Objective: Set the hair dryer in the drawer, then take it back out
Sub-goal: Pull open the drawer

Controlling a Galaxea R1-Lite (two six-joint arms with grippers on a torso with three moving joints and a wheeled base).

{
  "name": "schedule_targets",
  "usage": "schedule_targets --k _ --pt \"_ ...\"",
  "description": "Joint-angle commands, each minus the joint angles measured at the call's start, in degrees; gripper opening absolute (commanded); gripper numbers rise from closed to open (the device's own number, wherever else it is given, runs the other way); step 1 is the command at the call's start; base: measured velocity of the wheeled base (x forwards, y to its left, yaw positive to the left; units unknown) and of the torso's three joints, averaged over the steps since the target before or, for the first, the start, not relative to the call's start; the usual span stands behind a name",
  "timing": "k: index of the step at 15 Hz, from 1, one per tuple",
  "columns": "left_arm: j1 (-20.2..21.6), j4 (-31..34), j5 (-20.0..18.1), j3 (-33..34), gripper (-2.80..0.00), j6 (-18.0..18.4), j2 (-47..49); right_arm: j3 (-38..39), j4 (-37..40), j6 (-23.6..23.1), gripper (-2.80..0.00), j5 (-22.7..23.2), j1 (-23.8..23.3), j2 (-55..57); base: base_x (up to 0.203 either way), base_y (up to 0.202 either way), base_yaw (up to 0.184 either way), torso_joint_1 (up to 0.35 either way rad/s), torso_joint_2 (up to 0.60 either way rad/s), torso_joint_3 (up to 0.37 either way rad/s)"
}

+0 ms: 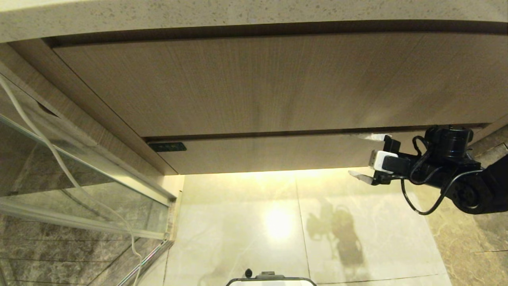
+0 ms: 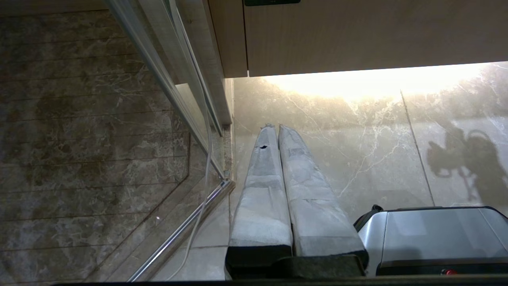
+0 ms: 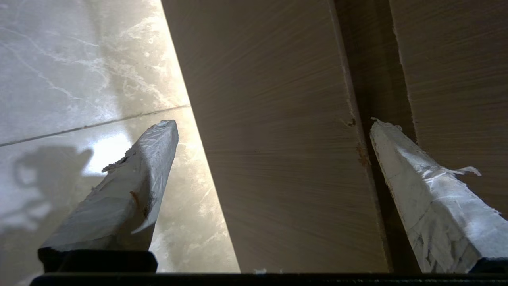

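Drawer point(image 1: 278, 157): head view, narrow strip front shut under the taller front panel point(image 1: 258, 83); hair dryer in no view.
Right hand point(image 1: 363, 159): reaches in level from the right, fingers spread above and below the strip's right end.
Left wrist view: left hand point(image 2: 278, 129) pressed together, over the floor point(image 2: 357, 139).
Right wrist view: fingertips point(image 3: 158, 135) straddle the strip, one at the gap above.

The right gripper point(image 1: 367, 158) sits at the right end of the drawer point(image 1: 270, 153) front strip, one finger above it at the seam under the tall front panel point(image 1: 258, 83), the other below it over the floor point(image 1: 297, 226). Countertop point(image 1: 198, 16) lies above.
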Motion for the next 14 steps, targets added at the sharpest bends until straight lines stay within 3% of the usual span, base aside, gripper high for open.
schedule_targets --k 1,6,14 --pt "0.0 0.0 0.0 0.0 -2.80 0.0 0.0 -1.2 -0.3 -0.4 0.00 0.2 0.1 1.0 0.000 0.000 0.000 0.000 0.00 0.000" --pt "0.0 0.0 0.0 0.0 -2.80 0.0 0.0 -6.0 -0.2 0.2 0.00 -1.5 0.1 3.8 0.000 0.000 0.000 0.000 0.00 0.000" --pt "0.0 0.0 0.0 0.0 -2.80 0.0 0.0 -6.9 0.2 0.8 0.00 -4.1 0.2 5.4 0.000 0.000 0.000 0.000 0.00 0.000"
